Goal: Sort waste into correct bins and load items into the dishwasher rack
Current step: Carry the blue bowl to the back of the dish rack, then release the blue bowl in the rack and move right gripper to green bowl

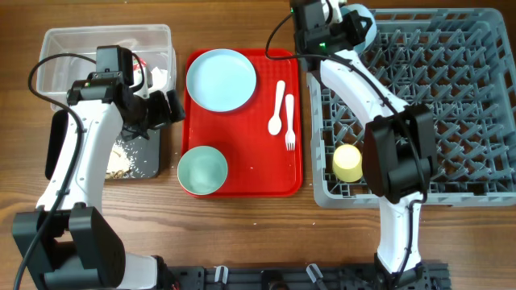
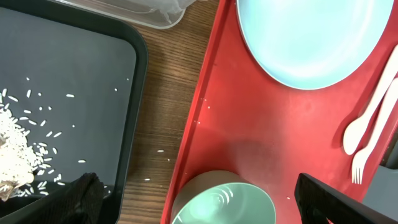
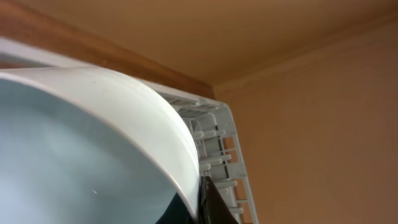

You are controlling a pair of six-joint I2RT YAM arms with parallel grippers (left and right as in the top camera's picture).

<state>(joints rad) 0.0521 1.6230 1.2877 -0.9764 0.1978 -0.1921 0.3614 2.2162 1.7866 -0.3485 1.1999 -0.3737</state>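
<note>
A pale bowl (image 3: 112, 124) fills the right wrist view. The right hand (image 1: 348, 31) is clenched on its rim, holding it over the far corner of the rack (image 1: 451, 97), which sits just right of the red tray (image 1: 250, 153). Only a yellow cup (image 1: 347, 162) stands in the rack, by the wall nearest the red tray. The plate (image 1: 221, 79), a second bowl (image 1: 202, 171), the spoon (image 1: 276, 109) and the fork (image 1: 289, 121) lie on the red tray, so loading looks about a third done.

Left of the red tray, the black tray (image 1: 153, 157) holds crumbly food scraps (image 1: 121, 161). The clear tub (image 1: 60, 48) beyond it holds white tissue (image 1: 157, 78) and a bit of red, partly hidden. Sorting looks finished.

The left hand (image 1: 171, 109) hangs released and empty just left of the red tray, above the surface (image 1: 242, 217).
</note>
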